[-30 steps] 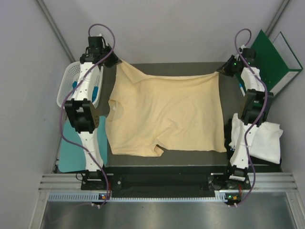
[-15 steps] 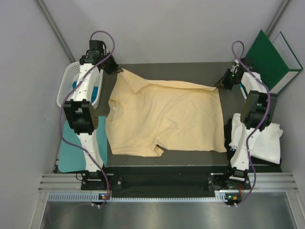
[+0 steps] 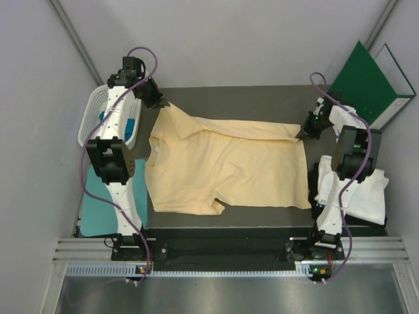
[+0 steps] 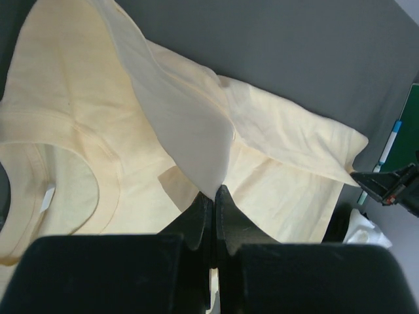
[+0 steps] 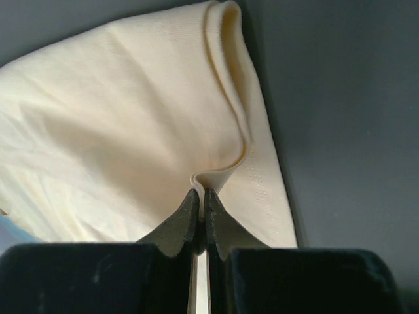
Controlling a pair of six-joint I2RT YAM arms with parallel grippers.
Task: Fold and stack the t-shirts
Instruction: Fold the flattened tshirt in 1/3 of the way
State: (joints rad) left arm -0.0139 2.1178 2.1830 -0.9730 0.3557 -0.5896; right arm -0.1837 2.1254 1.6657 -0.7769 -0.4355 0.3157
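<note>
Left tool, by basket, and right tool, by folder, pinch peach t-shirt.

Table: dark grey, matte top, with a bare strip along the far side.

Directly on it:
- 1 peach-yellow t-shirt, spread across most of the top. The collar points left and the hem right. 1 sleeve lies flat at the near edge. The body is flat with soft wrinkles. The far long edge is raised off the surface at the left corner and doubled over toward the near side.
- 1 white t-shirt, rumpled, at the right edge, just beside the yellow hem. Dark cloth shows under its near side.
- 1 flat teal sheet at the near left; cloth or board not clear.
- 1 white basket at the far left edge.
</note>
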